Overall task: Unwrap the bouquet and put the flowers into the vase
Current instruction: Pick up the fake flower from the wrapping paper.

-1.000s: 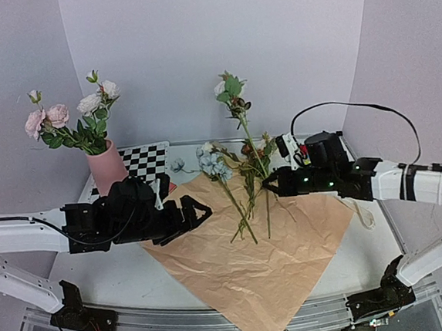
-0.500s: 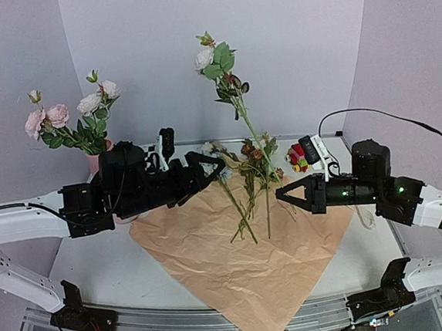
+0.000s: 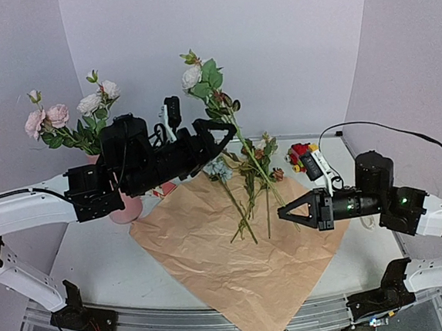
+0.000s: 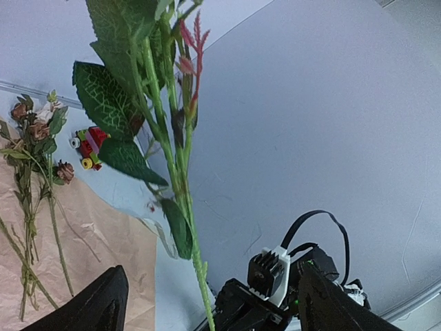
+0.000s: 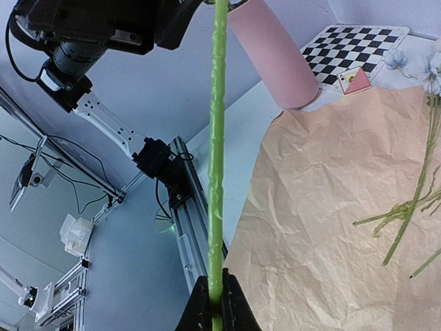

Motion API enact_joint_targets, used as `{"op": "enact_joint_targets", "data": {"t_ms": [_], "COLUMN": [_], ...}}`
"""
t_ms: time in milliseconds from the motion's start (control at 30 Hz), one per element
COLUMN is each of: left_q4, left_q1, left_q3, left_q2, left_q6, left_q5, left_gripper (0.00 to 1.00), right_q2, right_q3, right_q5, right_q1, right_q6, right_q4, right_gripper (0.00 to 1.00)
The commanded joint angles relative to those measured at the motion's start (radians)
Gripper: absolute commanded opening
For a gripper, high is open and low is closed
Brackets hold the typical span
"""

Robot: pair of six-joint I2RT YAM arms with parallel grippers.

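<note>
- The right gripper (image 3: 284, 209) is pinched tight on the bottom end of one green stem (image 5: 216, 172). In the right wrist view its fingers (image 5: 200, 314) meet around the stalk with no gap showing.
- From that grip the held flower (image 3: 192, 76) slants up and toward the left arm. Its white bloom and leaves are at the top, well above the gripper.
- The left gripper (image 3: 220, 138) hangs in the air with its jaws spread wide, and it grasps nothing. In the left wrist view the leafy upper stem runs up between its fingers (image 4: 103, 303), apart from both.
- The vase (image 3: 126, 209) stands back behind the left gripper, beside that arm's wrist, and the arm hides most of it. Pink and white blooms (image 3: 70, 117) stand in it, off to the outer side of the left gripper.
- The kraft paper (image 3: 245, 264) lies opened flat on the table, below both grippers.
- The loose flowers (image 3: 242, 187) lie on the paper's far half. They are between the two grippers and lower than the left one's fingertips.
- A toy-brick block (image 3: 297, 155) sits beyond the right gripper, near the paper's far right edge.
- A checkerboard (image 5: 351, 43) lies next to the vase.
</note>
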Motion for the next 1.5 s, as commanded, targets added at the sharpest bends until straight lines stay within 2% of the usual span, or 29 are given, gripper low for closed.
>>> {"op": "enact_joint_targets", "data": {"t_ms": [0, 200, 433, 567, 767, 833, 900, 1000, 1167, 1267, 1367, 1467], "left_q4": [0.044, 0.043, 0.043, 0.043, 0.043, 0.043, 0.041, 0.036, -0.01, -0.108, -0.257, -0.336], "left_q1": [-0.001, -0.001, -0.001, -0.001, 0.0, -0.001, -0.001, 0.0, 0.0, 0.0, 0.001, 0.0], "left_q3": [0.06, 0.06, 0.05, 0.056, 0.079, 0.083, 0.08, 0.071, 0.058, 0.097, 0.154, 0.186], "left_q2": [-0.001, -0.004, 0.01, 0.023, 0.048, 0.054, 0.052, 0.036, -0.027, -0.061, -0.081, -0.117], "left_q6": [0.026, 0.014, -0.013, -0.019, -0.019, -0.014, -0.005, 0.026, 0.114, 0.173, 0.242, 0.319], "left_q5": [-0.03, -0.058, -0.07, -0.067, -0.049, -0.046, -0.052, -0.074, -0.118, -0.163, -0.229, -0.292], "left_gripper": [0.81, 0.68, 0.61, 0.53, 0.49, 0.35, 0.14, 0.0, 0.0, 0.0, 0.0, 0.0], "right_q2": [-0.026, -0.038, -0.039, -0.035, -0.026, -0.025, -0.024, -0.019, -0.014, -0.014, -0.012, -0.011], "right_q3": [0.0, -0.003, -0.006, -0.007, -0.008, -0.01, -0.012, -0.017, -0.028, -0.035, -0.034, -0.031], "right_q5": [-0.06, -0.078, -0.091, -0.104, -0.116, -0.116, -0.112, -0.096, -0.006, 0.027, 0.05, 0.076], "right_q1": [0.016, 0.032, 0.045, 0.051, 0.061, 0.064, 0.066, 0.067, 0.067, 0.066, 0.067, 0.066], "right_q6": [0.007, 0.002, 0.003, -0.001, -0.006, -0.007, -0.008, -0.014, -0.027, -0.028, -0.028, -0.026], "right_q4": [0.086, 0.088, 0.093, 0.096, 0.096, 0.096, 0.095, 0.091, 0.053, 0.043, 0.037, 0.033], "right_gripper": [0.0, 0.0, 0.0, 0.0, 0.0, 0.0, 0.01, 0.21, 0.63, 0.79, 0.85, 0.87]}}
